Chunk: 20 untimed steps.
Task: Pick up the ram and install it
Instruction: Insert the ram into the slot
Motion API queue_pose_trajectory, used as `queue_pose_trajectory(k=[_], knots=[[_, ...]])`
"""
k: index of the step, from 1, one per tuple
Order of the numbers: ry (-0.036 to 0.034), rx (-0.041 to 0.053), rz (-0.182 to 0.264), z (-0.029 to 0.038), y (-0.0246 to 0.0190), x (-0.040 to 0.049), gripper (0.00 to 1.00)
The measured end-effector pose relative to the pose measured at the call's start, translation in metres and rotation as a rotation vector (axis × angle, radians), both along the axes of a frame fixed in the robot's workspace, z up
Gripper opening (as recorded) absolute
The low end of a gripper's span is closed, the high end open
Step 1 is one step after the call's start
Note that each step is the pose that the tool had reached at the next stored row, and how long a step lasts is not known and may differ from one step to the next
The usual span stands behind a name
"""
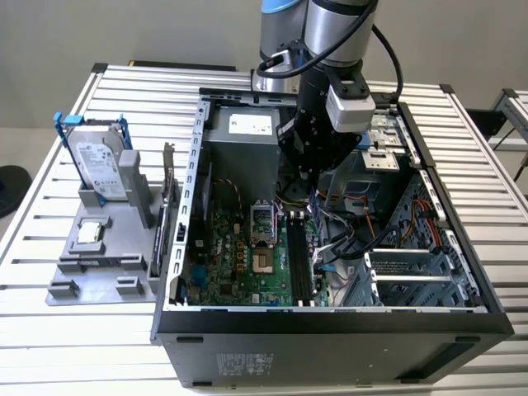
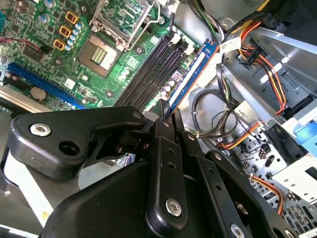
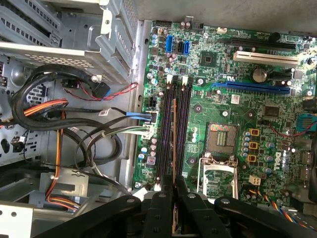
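The arm (image 1: 318, 33) is lowered from above, wrist pointed straight downward. The gripper (image 3: 173, 191) is closed, fingers (image 2: 166, 134) pressed on a thin edge-on board.

Only the Dell logo on the motherboard can be made out with any certainty. White labels sit on the hard drive (image 1: 101, 165), on the power supply (image 1: 250, 125) and on the case front (image 1: 252, 363), their print too small to make out. The motherboard (image 3: 233, 119) carries white markings and the logo near its edge, the markings not clearly legible.
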<state>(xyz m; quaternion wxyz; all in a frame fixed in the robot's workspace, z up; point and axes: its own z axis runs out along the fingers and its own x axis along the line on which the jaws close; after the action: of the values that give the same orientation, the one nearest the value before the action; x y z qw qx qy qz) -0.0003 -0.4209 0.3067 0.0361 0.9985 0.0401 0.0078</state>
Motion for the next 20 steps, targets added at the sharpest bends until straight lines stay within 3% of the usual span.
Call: queue_pose_trajectory(k=[20], knots=[[0.0006, -0.0001, -0.004, -0.0046, -0.0013, 0.0118, 0.0]])
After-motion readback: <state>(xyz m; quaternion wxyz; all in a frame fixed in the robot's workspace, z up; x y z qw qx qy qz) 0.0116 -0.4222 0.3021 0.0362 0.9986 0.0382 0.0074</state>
